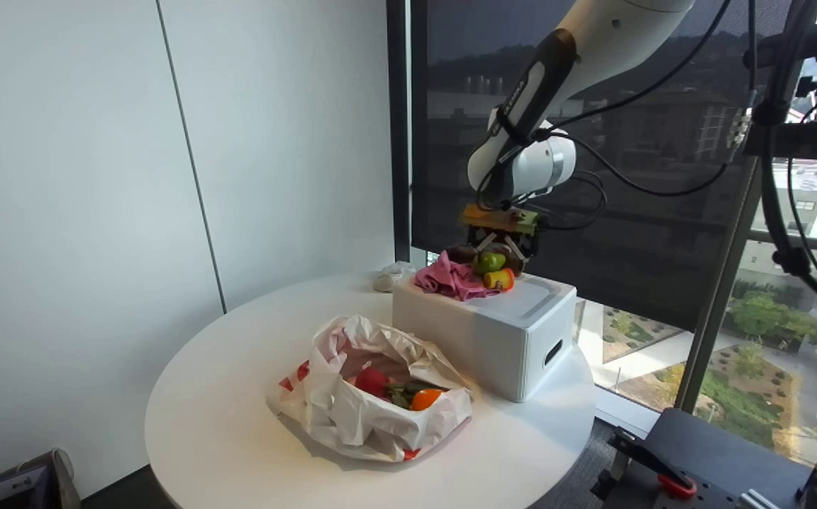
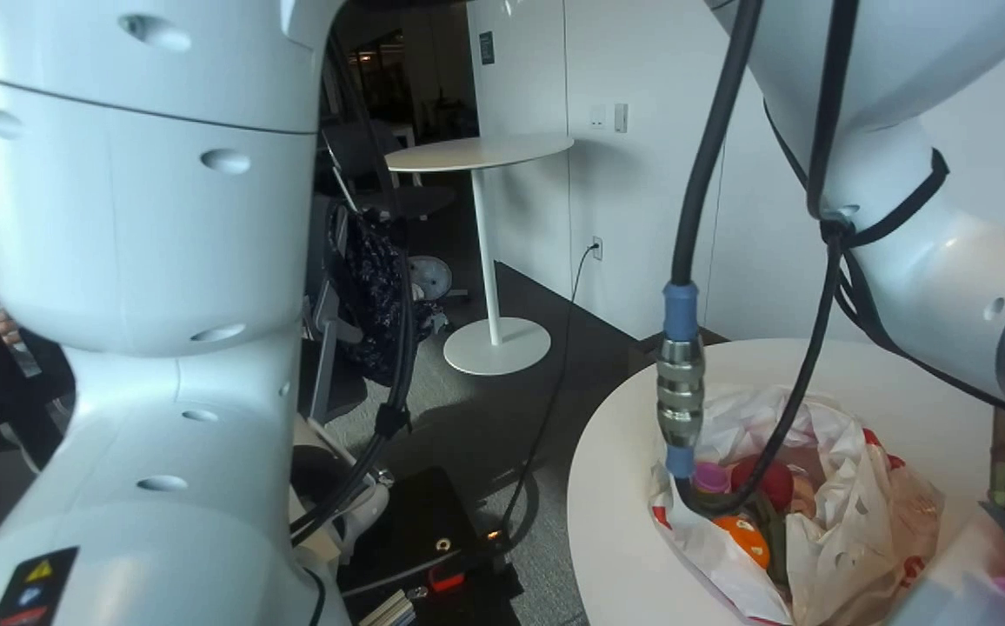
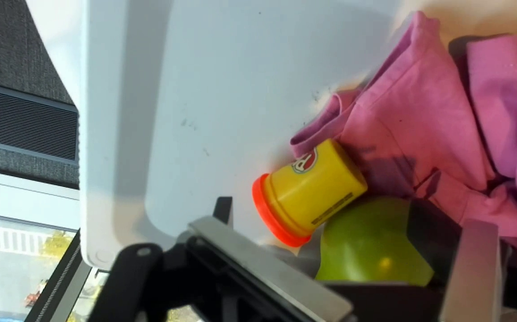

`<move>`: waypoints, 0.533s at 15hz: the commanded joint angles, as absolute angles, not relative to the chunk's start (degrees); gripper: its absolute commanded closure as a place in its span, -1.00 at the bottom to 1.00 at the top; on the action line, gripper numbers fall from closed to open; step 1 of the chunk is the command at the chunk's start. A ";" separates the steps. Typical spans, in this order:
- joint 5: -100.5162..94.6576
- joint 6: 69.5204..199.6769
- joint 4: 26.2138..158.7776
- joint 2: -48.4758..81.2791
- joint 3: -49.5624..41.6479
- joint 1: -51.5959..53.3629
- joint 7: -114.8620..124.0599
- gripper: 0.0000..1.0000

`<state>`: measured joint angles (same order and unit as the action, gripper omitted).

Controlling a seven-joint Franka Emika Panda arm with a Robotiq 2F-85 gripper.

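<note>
You are holding the claw spread wide, low over the top of the white box. In the wrist view its two fingers are standing well apart, with a glossy green thing showing between them. A dark fingertip is covering part of the green thing's right side there; touching or only overlapping in view, cannot tell.

The yellow tub is lying on its side on the box top, just beside the green thing, its orange lid pointing toward the finger at the left of the wrist view. A crumpled pink cloth is lying by the tub's other end.

The box is standing on the round white table. Near it, a white plastic bag with red marks is gaping open, and you are seeing it in both exterior views. Inside, a red thing and an orange thing are showing; in an exterior view a purple item is showing too. There the arm is running off the frame's edge, so you are getting a poor look at the claw.
</note>
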<state>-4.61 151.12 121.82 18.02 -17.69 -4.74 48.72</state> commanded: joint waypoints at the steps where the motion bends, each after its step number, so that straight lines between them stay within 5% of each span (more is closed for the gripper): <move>1: -0.73 151.61 119.77 20.41 -15.87 -6.30 45.51 -1.00; 8: 5.62 150.80 115.36 25.78 -15.03 -7.98 45.05 -1.00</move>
